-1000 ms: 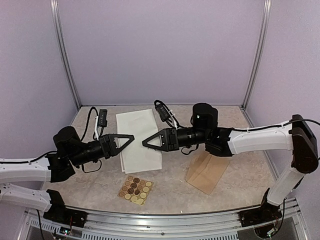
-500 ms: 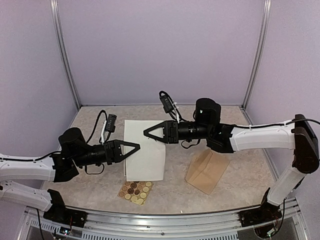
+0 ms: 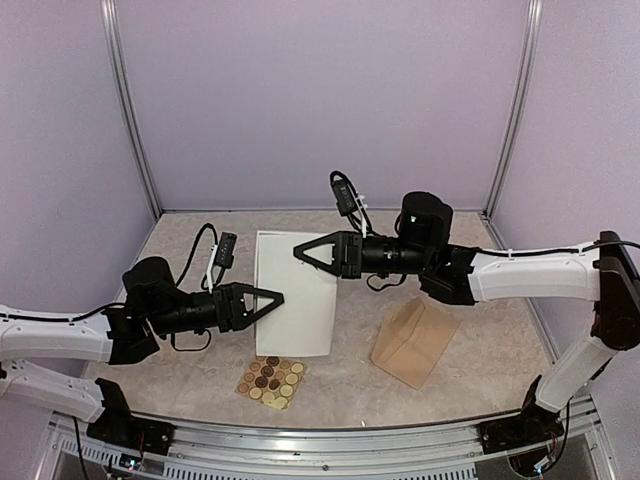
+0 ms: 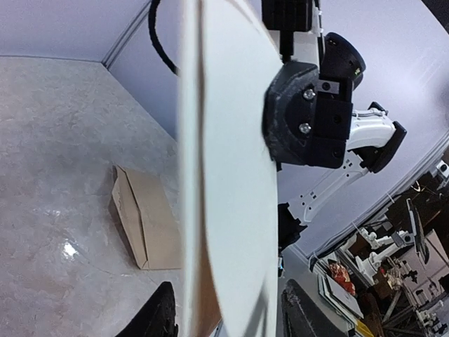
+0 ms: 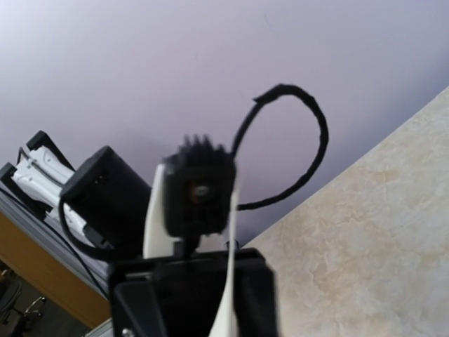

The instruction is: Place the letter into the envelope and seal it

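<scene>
Now, letter (image 3: 295,290): it is held up off the worktop (image 3: 350,375) between the two arms, plain white back towards the top camera. The left wrist view shows it nearly edge-on and slightly bowed.
Right gripper (image 3: 297,249): clamped shut on the letter's far edge, reaching in from the right.
Left gripper (image 3: 278,297): its jaws stand partly apart at the sheet's left edge. In the left wrist view its fingers (image 4: 163,316) sit either side of the paper with gaps showing.
Envelope (image 3: 415,345): tan kraft, lying flat on the worktop to the right of the letter and well apart from it, under the right arm.
Sticker sheet (image 3: 272,378): small and tan with round stickers, on the worktop just below the letter's near edge.
</scene>
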